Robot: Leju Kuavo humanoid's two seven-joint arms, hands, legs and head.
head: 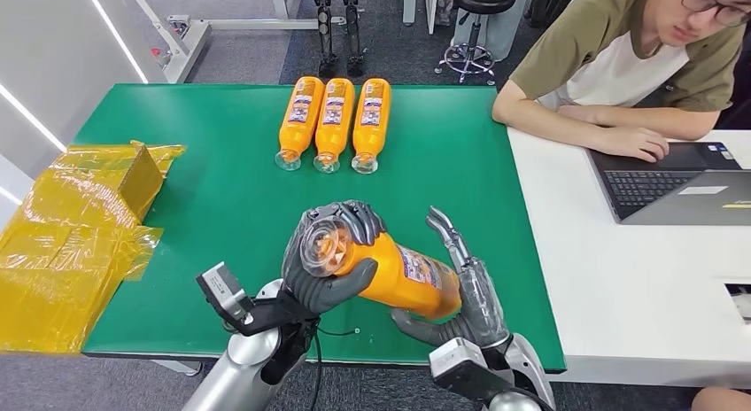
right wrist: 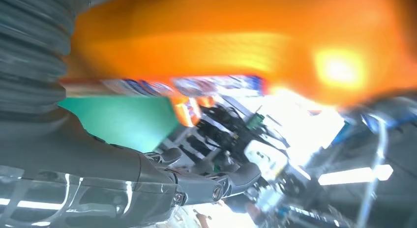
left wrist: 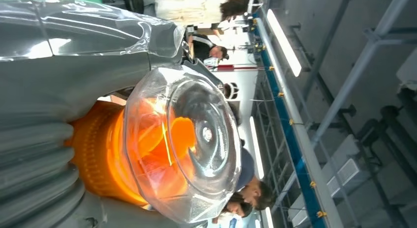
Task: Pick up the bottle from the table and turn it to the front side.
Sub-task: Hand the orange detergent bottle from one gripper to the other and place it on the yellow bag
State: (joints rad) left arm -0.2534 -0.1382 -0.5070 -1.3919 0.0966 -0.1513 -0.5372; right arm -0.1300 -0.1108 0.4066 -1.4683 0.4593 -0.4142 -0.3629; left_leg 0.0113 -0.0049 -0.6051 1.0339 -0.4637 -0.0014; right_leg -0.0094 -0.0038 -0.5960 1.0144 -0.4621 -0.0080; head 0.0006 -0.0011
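A green table point(head: 221, 189) in a lab fills your head view, with a white desk alongside where a person point(head: 620, 57) works at a laptop point(head: 673, 185). Just above the near edge, your left hand point(head: 332, 256) wraps the clear-capped end of the orange bottle point(head: 398, 274), while your right hand point(head: 465, 291) cradles its far end from below, fingers held open and nearly straight. The bottle is lifted clear of the table, lying on its side between both hands, a strip of label showing. Well beyond your hands, three more bottles point(head: 334, 123) lie in a row, and yellow wrapped packaging point(head: 71, 234) sits out past your left hand.

From your left wrist, the bottle's clear cap point(left wrist: 187, 144) bulges right beside the grey thumb, firmly gripped.

From your right wrist, blurred, the orange body point(right wrist: 236, 36) presses against the palm, the label edge point(right wrist: 162, 85) facing the fingers.

The pickup looks done; the turn looks underway, and whether the front faces out you cannot tell.
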